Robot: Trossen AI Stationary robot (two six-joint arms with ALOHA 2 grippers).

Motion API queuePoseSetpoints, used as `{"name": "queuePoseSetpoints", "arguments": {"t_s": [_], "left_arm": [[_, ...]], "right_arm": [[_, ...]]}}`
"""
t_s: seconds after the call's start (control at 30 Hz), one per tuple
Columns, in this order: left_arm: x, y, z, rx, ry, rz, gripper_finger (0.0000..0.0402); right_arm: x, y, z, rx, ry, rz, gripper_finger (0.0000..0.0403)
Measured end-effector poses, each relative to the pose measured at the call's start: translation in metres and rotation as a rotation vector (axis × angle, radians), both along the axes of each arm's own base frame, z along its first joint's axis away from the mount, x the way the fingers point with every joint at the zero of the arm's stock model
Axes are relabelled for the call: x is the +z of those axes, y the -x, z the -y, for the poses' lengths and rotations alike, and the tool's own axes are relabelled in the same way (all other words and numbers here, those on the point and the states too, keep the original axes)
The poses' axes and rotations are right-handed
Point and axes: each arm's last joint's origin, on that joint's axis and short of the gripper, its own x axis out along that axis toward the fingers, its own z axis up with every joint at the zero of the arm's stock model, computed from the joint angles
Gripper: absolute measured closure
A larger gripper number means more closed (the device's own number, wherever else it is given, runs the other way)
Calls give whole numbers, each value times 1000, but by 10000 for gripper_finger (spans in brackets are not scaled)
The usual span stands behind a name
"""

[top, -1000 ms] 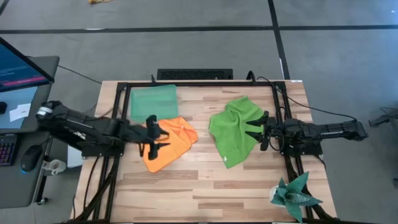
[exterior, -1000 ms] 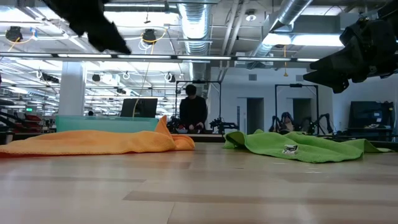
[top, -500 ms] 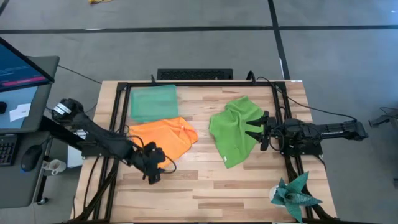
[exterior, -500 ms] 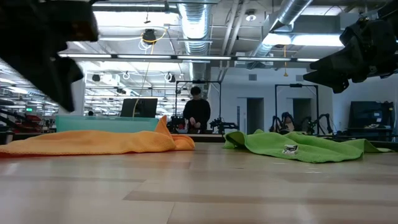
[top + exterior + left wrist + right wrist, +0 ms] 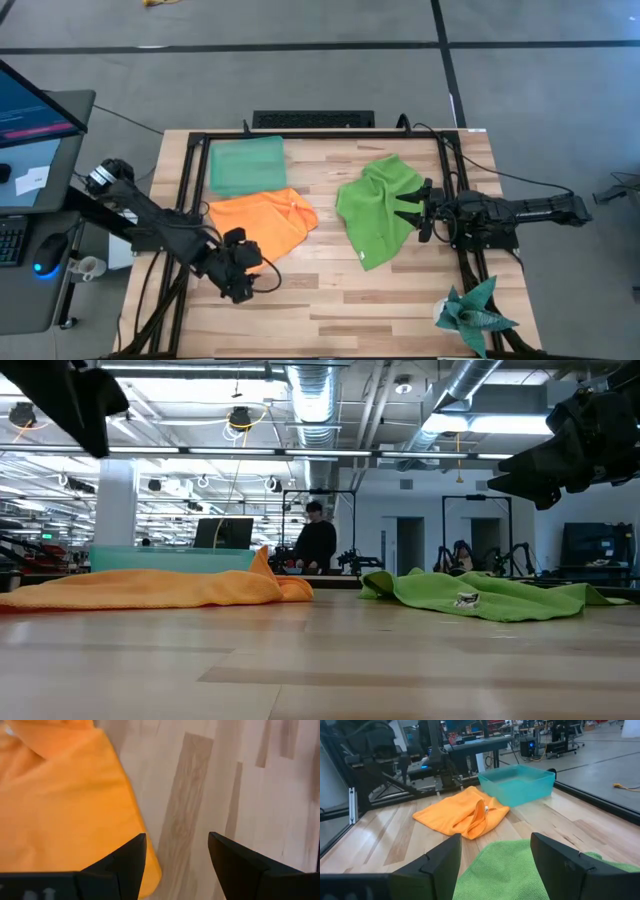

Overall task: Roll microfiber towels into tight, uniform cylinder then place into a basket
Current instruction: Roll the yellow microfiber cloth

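The left pincer (image 5: 243,276) hovers over bare worktop (image 5: 330,300) with its fingers apart and nothing between them. The orange towel (image 5: 262,222) lies flat just beyond it, its near corner almost under one finger in the left wrist view (image 5: 60,815). The basket (image 5: 246,164) sits past the towel's far edge, touching or nearly touching it (the overhead view does not settle which).

To roll well, I would judge that the pincer should come down on that near corner or edge, pinch only the top layer, and fold it over evenly so the cylinder starts straight; a crooked first turn will give a cone.

Further right, the green towel (image 5: 378,208) lies crumpled, with the right pincer (image 5: 408,206) above its edge, fingers spread wide and empty. It would need smoothing out before any rolling.

Hard to make out: from the low view the left arm is only a dark shape at the upper corner, so its height above the worktop is unclear. The orange towel (image 5: 462,812) has a fold along one side, and whether it is doubled underneath cannot be told. The basket's inside (image 5: 517,782) looks empty.
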Motion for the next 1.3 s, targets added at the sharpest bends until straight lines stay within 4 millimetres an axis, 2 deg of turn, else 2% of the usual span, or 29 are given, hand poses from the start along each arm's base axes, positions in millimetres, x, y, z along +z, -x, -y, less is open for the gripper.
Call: {"name": "queuePoseSetpoints", "arguments": {"t_s": [0.1,0.2,0.43,0.57,0.7,1.0,1.3], "left_arm": [[-7,5,6,12,-54,24,197],[-26,8,14,40,-87,-18,197],[-70,2,35,51,-203,-108,197],[-93,-1,40,80,-256,-165,197],[-108,-3,41,117,-284,-200,197],[-111,1,40,177,-301,-228,198],[-111,4,40,183,-308,-244,220]], "right_arm": [[0,0,0,0,0,0,143],[0,0,0,0,0,0,143],[0,0,0,0,0,0,143],[0,0,0,0,0,0,143],[0,0,0,0,0,0,143],[0,0,0,0,0,0,143],[0,0,0,0,0,0,143]]}}
